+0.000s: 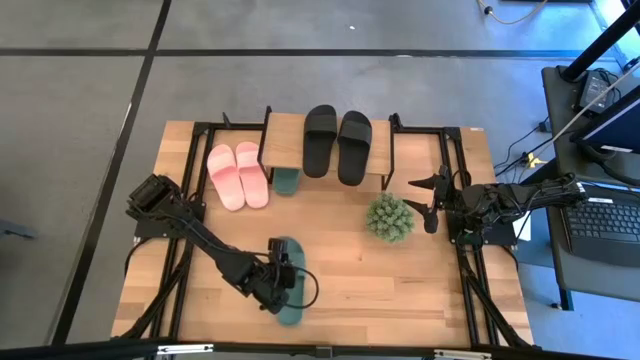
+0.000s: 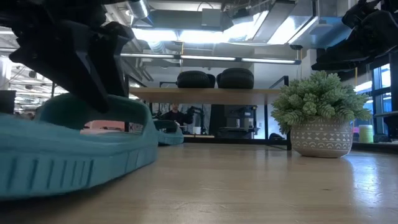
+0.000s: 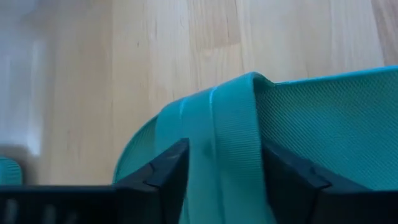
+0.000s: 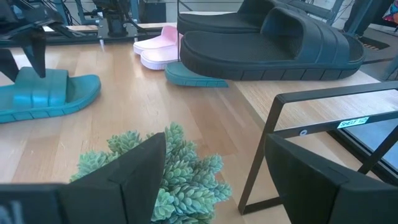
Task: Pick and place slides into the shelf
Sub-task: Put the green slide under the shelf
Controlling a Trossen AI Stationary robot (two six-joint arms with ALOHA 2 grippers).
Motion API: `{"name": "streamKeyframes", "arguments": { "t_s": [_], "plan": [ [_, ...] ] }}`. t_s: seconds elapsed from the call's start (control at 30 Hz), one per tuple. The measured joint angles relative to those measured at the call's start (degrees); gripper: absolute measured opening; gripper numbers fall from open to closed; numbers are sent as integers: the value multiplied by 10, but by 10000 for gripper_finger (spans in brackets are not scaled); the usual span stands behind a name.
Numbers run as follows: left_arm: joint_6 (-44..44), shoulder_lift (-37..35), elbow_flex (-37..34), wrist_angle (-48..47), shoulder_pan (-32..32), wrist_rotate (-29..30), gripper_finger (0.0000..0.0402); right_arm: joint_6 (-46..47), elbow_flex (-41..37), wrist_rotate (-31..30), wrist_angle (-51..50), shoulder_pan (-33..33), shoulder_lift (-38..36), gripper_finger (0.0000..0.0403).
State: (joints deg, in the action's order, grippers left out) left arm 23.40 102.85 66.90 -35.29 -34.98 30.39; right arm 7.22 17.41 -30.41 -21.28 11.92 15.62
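The left gripper (image 1: 283,277) is sitting low in the lower middle of the high view, its fingers (image 3: 163,180) straddling the strap of a dark green slide (image 1: 290,292). In the left wrist view the two dark fingers are closing in on either side of the strap, not yet gripping it. In the low view the sole appears to be resting on the wooden table (image 1: 400,280), though the angle is too flat to be sure.

The second dark green slide (image 1: 287,181) is poking out from under the shelf (image 1: 284,140) at the upper centre, mostly hidden beneath the plank. The black slides (image 1: 337,143) are lying side by side on top of the shelf. The pink slides (image 1: 238,175) are lying on the table just left of the shelf.

The right gripper (image 1: 424,197) is hovering at the right of the high view, jaws spread wide and holding nothing, just beside the potted plant (image 1: 390,217).
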Motion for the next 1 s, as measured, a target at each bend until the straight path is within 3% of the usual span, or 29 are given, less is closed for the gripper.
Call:
{"name": "streamKeyframes", "arguments": {
  "t_s": [0.37,0.7,1.0],
  "plan": [
    [-1,0,0,-24,5,2,15,0,0,0,0,0,0,272],
    [-64,-1,2,-31,13,65,6,-1,0,0,0,0,0,272],
    [-155,-1,28,-27,78,115,3,-2,0,0,0,0,0,272]
  ]
}}
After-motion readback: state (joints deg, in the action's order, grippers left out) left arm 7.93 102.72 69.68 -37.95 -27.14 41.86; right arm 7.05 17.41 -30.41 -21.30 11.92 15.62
